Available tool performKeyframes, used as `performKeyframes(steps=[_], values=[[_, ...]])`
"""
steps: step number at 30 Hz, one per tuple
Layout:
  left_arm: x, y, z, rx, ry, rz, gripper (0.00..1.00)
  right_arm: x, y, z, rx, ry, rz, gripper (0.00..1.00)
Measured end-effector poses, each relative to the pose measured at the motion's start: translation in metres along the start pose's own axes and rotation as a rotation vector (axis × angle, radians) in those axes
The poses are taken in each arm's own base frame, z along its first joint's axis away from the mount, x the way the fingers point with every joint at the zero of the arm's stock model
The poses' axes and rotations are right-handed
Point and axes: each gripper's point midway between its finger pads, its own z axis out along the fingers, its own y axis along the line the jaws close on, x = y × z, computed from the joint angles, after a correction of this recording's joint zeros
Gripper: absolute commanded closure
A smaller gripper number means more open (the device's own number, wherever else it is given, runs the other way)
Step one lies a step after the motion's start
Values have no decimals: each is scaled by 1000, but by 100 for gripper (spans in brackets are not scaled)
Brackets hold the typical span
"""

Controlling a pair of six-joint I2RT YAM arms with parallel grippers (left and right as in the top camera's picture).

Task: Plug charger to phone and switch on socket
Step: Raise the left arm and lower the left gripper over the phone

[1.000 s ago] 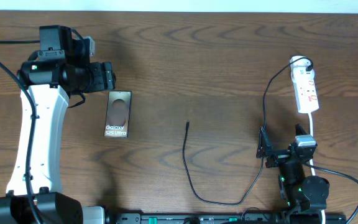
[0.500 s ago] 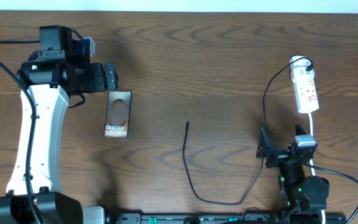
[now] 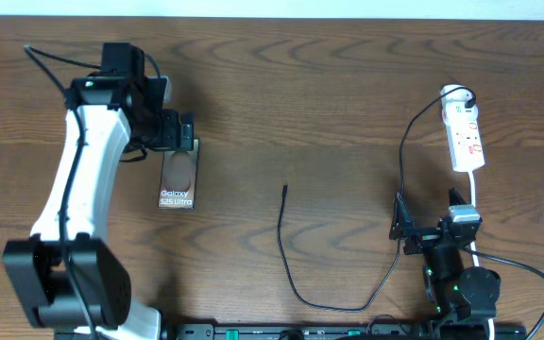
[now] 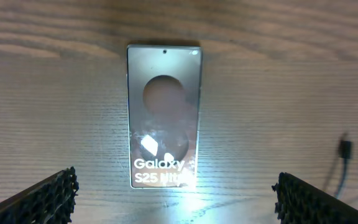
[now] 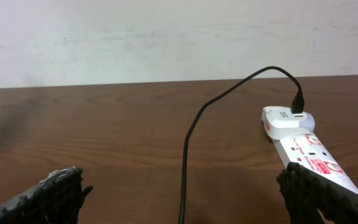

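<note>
The phone (image 3: 178, 181) lies flat on the wooden table, screen up with white "Galaxy S25 Ultra" text. In the left wrist view the phone (image 4: 164, 115) lies straight ahead. My left gripper (image 3: 179, 134) is open and empty, hovering over the phone's far end; its fingertips (image 4: 179, 199) frame the phone's near end. The charger's connector tip (image 3: 284, 188) lies free mid-table and shows in the left wrist view (image 4: 345, 149). Its black cable (image 3: 329, 306) loops round to the socket (image 3: 467, 140). My right gripper (image 3: 410, 227) is open and empty, fingers (image 5: 185, 199) either side of the cable (image 5: 188, 140), with the socket (image 5: 312, 157) ahead on the right.
A white adapter (image 5: 284, 118) holding the cable's other end sits at the socket's far end. The socket's white cord (image 3: 473, 194) runs toward my right arm. A pale wall (image 5: 166, 37) stands behind the table's far edge.
My left arm has swung right, bringing its gripper over the phone's far end. The phone, the charger, the socket and my right arm have not moved.
</note>
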Motion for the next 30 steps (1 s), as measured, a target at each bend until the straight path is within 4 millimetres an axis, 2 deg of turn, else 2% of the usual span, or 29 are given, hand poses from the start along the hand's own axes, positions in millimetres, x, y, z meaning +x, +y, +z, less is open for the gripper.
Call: performKeyframes(steps=[6, 12, 23, 30], values=[[8, 7, 36, -14, 108, -1, 1, 0, 0, 0, 0, 0, 0, 1], [17, 12, 62, -24, 191, -9, 0, 0, 0, 0, 0, 0, 0, 1], [16, 20, 67, -65, 194, -5, 0, 0, 0, 0, 0, 0, 0, 1], [28, 22, 82, -75, 211, 0, 1, 0, 0, 0, 0, 0, 0, 1]])
